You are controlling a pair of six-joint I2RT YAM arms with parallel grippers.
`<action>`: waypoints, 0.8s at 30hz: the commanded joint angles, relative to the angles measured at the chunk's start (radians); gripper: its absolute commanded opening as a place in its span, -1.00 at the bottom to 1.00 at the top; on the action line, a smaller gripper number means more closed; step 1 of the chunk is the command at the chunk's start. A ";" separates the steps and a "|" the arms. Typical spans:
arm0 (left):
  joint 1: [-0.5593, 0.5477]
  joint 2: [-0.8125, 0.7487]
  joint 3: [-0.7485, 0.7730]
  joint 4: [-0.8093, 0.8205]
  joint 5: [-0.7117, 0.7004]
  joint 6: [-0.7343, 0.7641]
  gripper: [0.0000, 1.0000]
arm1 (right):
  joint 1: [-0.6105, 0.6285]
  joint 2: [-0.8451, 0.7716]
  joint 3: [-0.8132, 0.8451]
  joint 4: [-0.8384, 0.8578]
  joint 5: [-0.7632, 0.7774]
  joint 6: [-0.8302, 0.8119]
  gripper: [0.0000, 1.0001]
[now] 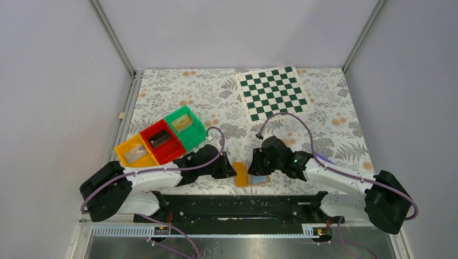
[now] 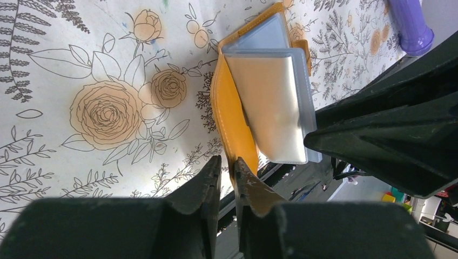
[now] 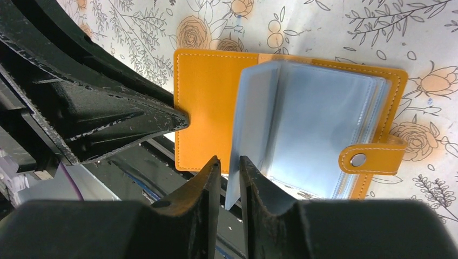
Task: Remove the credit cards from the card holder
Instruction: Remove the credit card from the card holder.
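The card holder (image 1: 249,176) lies open near the table's front edge, between both grippers. Its orange cover (image 2: 235,118) (image 3: 210,102) is raised on one side and the pale-blue sleeves (image 3: 318,129) stand fanned up. One sleeve shows a pale cream face (image 2: 273,102), and I cannot tell whether it is a credit card. My left gripper (image 1: 231,169) (image 2: 228,164) has its jaws slightly apart at the cover's near edge, which touches one finger. My right gripper (image 1: 254,165) (image 3: 230,162) stands narrowly open around one upright blue sleeve leaf (image 3: 254,124), with a gap on one side.
An orange bin (image 1: 135,154), a red bin (image 1: 160,139) and a green bin (image 1: 183,123) sit in a row at the left, each with a flat card-like piece inside. A green chessboard (image 1: 273,93) lies at the back right. The black base rail (image 1: 237,208) runs just beneath the holder.
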 commanded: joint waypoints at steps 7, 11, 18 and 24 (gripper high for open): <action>-0.003 -0.018 0.009 0.041 -0.005 -0.003 -0.51 | 0.009 0.004 -0.004 0.056 -0.031 0.020 -0.41; -0.004 -0.025 0.019 0.030 -0.008 -0.002 -0.29 | 0.009 0.001 -0.011 0.052 -0.020 0.017 -0.39; -0.003 -0.038 0.036 0.009 -0.033 0.001 0.17 | 0.009 -0.006 -0.020 0.056 -0.024 0.017 -0.35; -0.003 -0.032 0.033 0.045 -0.032 -0.001 0.38 | 0.009 0.000 -0.035 0.067 -0.027 0.014 -0.52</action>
